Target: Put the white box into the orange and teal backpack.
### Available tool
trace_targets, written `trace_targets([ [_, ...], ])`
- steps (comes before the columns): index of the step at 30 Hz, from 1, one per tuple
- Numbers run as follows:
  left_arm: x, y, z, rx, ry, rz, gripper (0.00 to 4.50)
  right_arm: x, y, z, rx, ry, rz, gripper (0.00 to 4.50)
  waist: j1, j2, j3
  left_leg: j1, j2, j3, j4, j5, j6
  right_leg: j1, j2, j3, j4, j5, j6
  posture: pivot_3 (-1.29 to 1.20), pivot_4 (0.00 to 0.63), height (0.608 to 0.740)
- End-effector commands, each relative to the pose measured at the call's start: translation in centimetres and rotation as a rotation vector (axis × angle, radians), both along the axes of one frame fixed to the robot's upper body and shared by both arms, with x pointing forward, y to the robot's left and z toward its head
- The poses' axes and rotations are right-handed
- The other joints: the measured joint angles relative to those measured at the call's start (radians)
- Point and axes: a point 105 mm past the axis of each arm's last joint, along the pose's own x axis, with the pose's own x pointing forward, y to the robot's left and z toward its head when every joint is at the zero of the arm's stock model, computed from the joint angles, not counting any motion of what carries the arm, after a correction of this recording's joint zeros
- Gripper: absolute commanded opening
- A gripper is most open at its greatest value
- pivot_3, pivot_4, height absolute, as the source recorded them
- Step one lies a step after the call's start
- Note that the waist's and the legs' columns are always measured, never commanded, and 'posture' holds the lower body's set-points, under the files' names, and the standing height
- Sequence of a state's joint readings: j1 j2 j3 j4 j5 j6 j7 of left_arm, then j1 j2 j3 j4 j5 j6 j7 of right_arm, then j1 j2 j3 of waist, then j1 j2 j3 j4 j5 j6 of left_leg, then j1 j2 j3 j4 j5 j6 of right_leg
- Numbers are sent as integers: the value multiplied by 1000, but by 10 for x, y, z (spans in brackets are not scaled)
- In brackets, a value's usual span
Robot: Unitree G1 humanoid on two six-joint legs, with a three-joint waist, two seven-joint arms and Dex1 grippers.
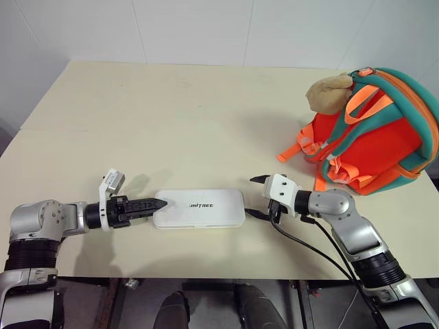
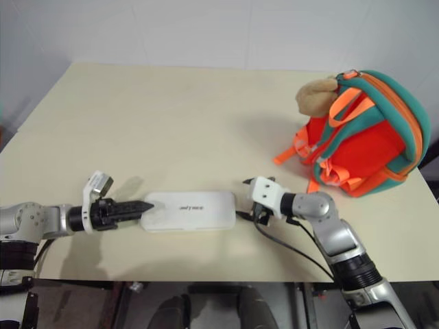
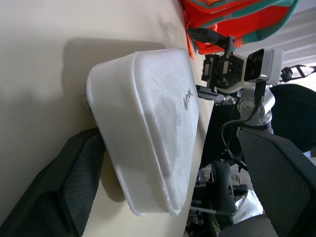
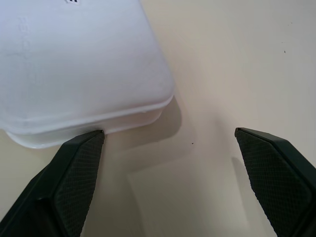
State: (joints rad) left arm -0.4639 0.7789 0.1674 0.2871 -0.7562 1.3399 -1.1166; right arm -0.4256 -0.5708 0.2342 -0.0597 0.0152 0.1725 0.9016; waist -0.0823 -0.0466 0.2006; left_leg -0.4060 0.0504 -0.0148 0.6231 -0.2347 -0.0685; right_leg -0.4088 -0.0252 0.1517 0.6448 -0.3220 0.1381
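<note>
The box (image 1: 199, 208) lay flat near the front edge of the counter (image 1: 171, 116), its long axis running left to right between the two hands. The left hand (image 1: 154, 204) was wide open at its left end, the right hand (image 1: 255, 197) wide open just beside its right end; neither held anything. The lid read "UNITREE". The backpack (image 1: 374, 133) stood well apart, at the right edge.

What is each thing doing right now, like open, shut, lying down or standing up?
Flat white rectangular box: lying flat on the table, lid shut, not held.
Orange and teal fabric backpack: standing on the table; whether its zip is open is hidden.
Left gripper: open at the box's end.
Right gripper: open.
</note>
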Motion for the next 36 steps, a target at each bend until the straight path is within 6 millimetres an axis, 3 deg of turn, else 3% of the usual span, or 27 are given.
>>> trace_targets([
  [1, -3, -8, 3, -24, -14, -39, 4460, -3, 9, 13, 22, -53, 45, 4491, 0, 0, 0, 0, 0, 0, 0, 0, 0, 0, 0, 0, 0, 0, 0, 0, 150, 740],
  [10, 3, -18, 5, -48, -51, -59, 4460, -3, 9, 13, 20, -52, 50, 4491, 0, 0, 0, 0, 0, 0, 0, 0, 0, 0, 0, 0, 0, 0, 0, 0, 150, 740],
  [13, 7, -18, 7, -72, -51, -50, 3901, -3, 7, 13, 20, -54, 44, 4500, 0, 0, 0, 0, 0, 0, 0, 0, 0, 0, 0, 0, 0, 0, 0, 0, 150, 740],
  [19, 15, -17, 10, -117, -44, -31, 1958, -3, 3, 15, 25, -57, 23, 4500, -1, 0, 0, 0, 0, 0, 0, 0, 0, 0, 0, 0, 0, 0, 0, 0, 150, 740],
  [22, 19, -17, 14, -144, -44, -17, 1306, -3, 0, 17, 35, -64, 9, 4500, -1, 0, 0, 0, 0, 0, 0, 0, 0, 0, 0, 0, 0, 0, 0, 0, 150, 740],
  [31, 28, -14, 34, -265, -92, 51, 1303, 6, -18, 44, 182, -142, -149, 4500, 1, 0, 0, -1, 0, -1, 0, 0, 0, 0, 0, 0, 0, 0, 1, 0, 150, 740],
  [36, 31, -11, 53, -399, -130, 127, 1303, 4, -57, 70, 395, -247, -395, 4500, 5, 0, 0, -1, 0, -1, 0, 0, 0, 0, 0, 0, 0, 0, 1, 0, 150, 740],
])
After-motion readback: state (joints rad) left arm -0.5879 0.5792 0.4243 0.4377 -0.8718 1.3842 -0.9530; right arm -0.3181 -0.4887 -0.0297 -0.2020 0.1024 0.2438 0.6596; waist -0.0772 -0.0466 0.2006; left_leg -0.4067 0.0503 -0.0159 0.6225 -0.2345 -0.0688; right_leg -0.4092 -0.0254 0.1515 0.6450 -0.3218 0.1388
